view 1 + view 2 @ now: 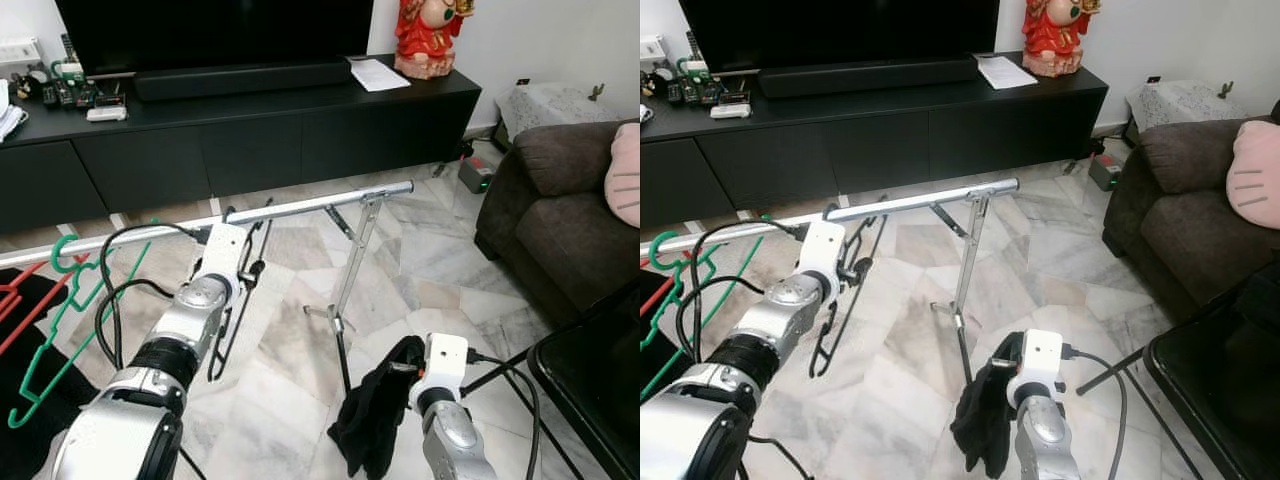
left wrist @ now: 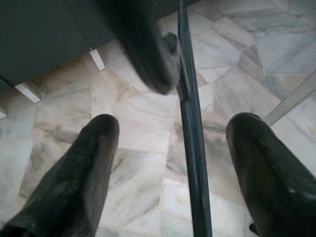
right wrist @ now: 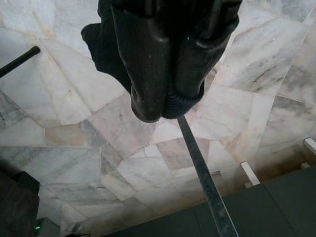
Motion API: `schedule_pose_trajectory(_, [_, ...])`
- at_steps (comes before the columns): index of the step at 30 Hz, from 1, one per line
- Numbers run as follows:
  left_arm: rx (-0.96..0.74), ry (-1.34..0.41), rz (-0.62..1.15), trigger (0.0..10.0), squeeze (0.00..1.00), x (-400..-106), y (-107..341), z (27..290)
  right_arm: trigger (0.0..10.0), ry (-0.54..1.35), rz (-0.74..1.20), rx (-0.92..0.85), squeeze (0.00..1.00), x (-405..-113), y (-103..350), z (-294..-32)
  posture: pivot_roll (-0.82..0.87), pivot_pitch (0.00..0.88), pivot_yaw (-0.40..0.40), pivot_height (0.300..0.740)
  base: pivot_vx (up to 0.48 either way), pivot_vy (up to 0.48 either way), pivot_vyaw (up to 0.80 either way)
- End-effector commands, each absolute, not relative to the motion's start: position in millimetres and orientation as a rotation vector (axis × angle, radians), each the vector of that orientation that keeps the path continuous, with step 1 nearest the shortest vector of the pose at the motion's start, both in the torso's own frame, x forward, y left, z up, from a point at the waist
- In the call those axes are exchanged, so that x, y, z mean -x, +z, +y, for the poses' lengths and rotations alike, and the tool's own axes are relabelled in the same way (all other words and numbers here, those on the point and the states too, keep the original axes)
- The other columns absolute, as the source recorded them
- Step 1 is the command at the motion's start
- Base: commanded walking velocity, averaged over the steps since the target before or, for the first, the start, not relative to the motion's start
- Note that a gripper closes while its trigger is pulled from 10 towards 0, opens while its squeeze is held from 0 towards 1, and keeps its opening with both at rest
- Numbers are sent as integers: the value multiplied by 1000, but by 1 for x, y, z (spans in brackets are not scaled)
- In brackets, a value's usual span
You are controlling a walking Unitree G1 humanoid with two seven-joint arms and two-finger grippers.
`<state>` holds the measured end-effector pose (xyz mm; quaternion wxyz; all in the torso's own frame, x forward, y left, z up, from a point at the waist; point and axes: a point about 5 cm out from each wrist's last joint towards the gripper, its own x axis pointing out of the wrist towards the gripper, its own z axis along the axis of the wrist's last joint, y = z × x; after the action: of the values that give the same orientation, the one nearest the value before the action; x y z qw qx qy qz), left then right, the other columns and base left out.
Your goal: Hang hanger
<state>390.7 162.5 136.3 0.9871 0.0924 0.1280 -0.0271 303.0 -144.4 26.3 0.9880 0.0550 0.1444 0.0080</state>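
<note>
Nearest the camera, on the robot's right side, the right gripper (image 1: 405,372) hangs well above the pale marble-tiled floor (image 1: 420,270) with its fingers (image 3: 148,64) pressed fully together on a limp black cloth garment (image 1: 375,415). The cloth droops from the fingers and bunches toward the floor, so this arm seems to be parking the garment out of the way while the other arm works.

Further out, on the left, the left gripper (image 1: 240,268) reaches up to the long silver metal rail (image 1: 300,207) of a clothes rack. The wrist view shows its two black fingers (image 2: 79,168) spread wide apart with a thin dark bar running between them and touching neither pad. That bar is most likely part of the thin black wire hanger (image 1: 235,300), which hangs from the rail just beside the gripper and drops toward the floor. With the hook apparently over the rail and the fingers parted, the hanger looks to be bearing its own weight, so the hanging step seems nearly or fully done.

Along the rail to the left hang a green plastic hanger (image 1: 70,300) and a red plastic hanger (image 1: 25,290). Beyond the rack stands a long black TV cabinet (image 1: 250,130) against the wall.
</note>
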Motion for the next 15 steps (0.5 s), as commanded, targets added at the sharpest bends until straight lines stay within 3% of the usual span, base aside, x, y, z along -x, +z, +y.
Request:
schedule_pose_trajectory(1, [-173,-49,256,0,0,-392,136,160,10000,14,275,-108,0,-304,28,-144,-7,146,11,740,0,0,0])
schedule_pose_trajectory(15, [-158,-37,241,0,0,-393,136,161,10000,14,279,-109,0,-304,27,-144,-4,146,10,740,0,0,0])
